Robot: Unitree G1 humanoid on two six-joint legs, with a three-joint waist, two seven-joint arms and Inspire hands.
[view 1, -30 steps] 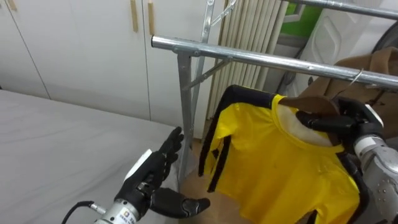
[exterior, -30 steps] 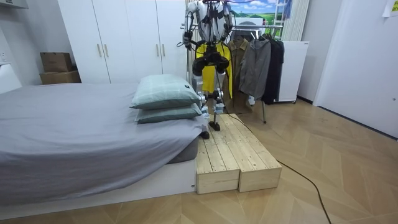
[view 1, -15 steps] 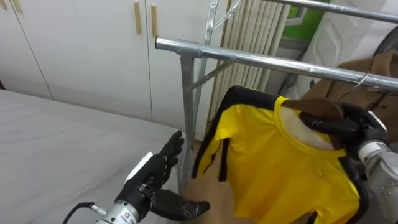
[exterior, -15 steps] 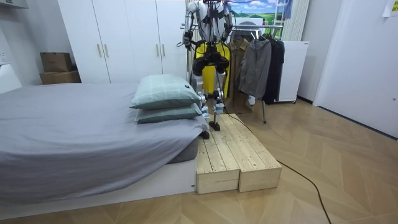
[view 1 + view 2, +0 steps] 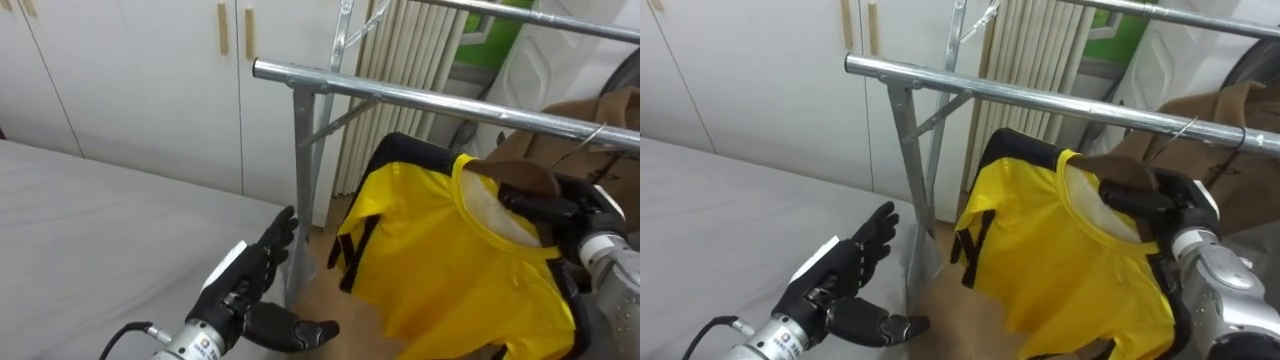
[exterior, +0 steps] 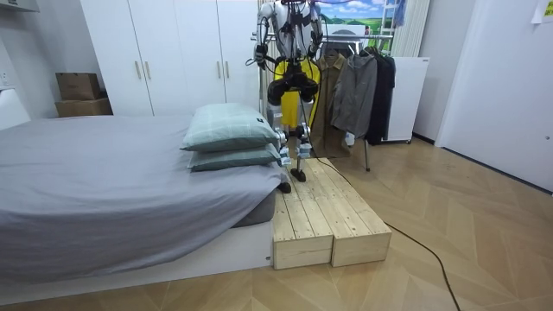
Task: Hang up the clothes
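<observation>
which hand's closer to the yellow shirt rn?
Right. The right hand grips the yellow shirt at its collar; the left hand is open, apart from it, lower left by the rack post.

legible text: none | label (image 5: 205, 348) at left hand (image 5: 252, 283) wrist: print too small to read

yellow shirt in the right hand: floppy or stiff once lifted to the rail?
Likely floppy: the yellow shirt drapes in folds below the hanger. Probably light: the right hand alone carries it. May swing when moved.
</observation>
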